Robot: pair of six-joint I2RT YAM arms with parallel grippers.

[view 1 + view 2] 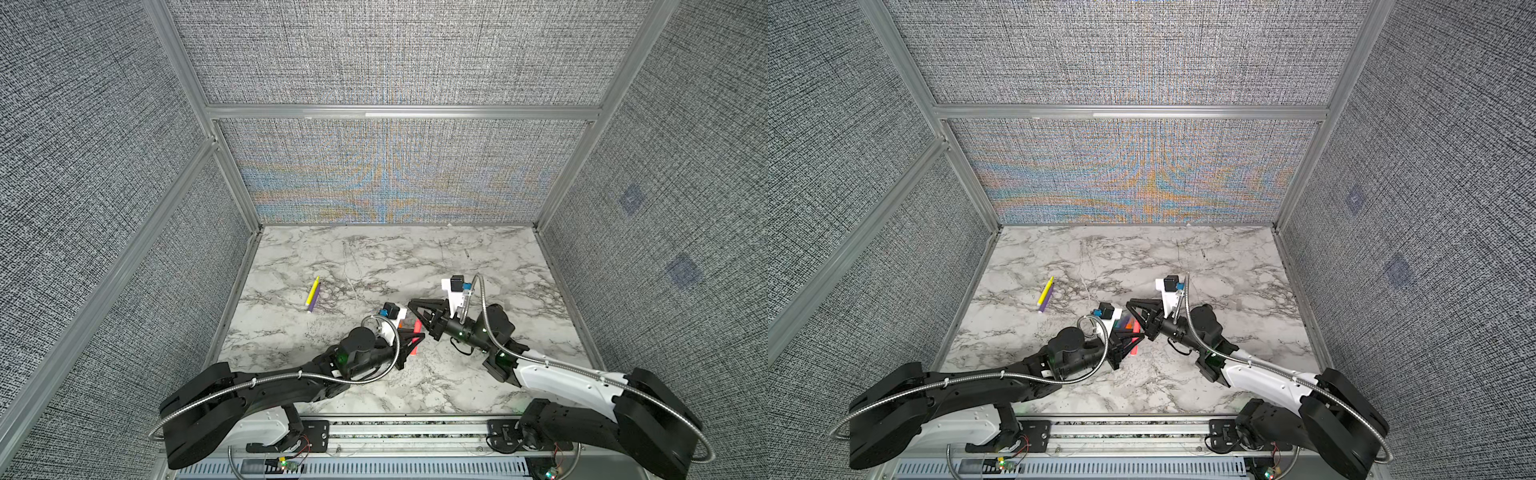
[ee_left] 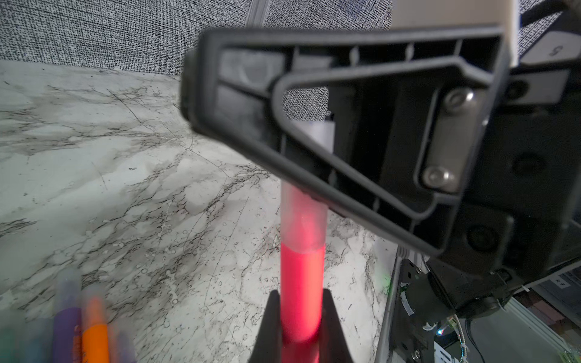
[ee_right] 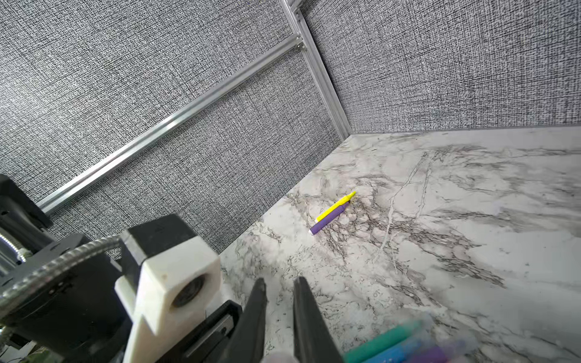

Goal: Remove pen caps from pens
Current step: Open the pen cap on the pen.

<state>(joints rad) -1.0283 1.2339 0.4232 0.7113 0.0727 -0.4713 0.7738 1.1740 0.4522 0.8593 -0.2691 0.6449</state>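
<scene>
My left gripper [image 2: 300, 295] is shut on the barrel of a red-pink pen [image 2: 301, 283]. The pen's clear cap [image 2: 302, 220] runs in between the fingers of my right gripper [image 3: 279, 281], which is shut on it near the finger bases; its pale end [image 3: 279, 358] shows there. In both top views the grippers [image 1: 417, 337] [image 1: 413, 305] meet over the near middle of the table, with the red-pink pen [image 1: 1134, 350] between them. Several more pens [image 1: 1124, 323] lie bunched under the left wrist. A yellow pen [image 1: 312, 290] and a purple pen [image 1: 314, 301] lie side by side at the far left.
The marble table [image 1: 415, 257] is boxed in by grey fabric walls with aluminium posts on three sides. A metal rail [image 1: 407, 432] runs along the near edge by the arm bases. The bunched pens, orange [image 2: 94, 333] and green [image 3: 386, 345], lie just beside both grippers.
</scene>
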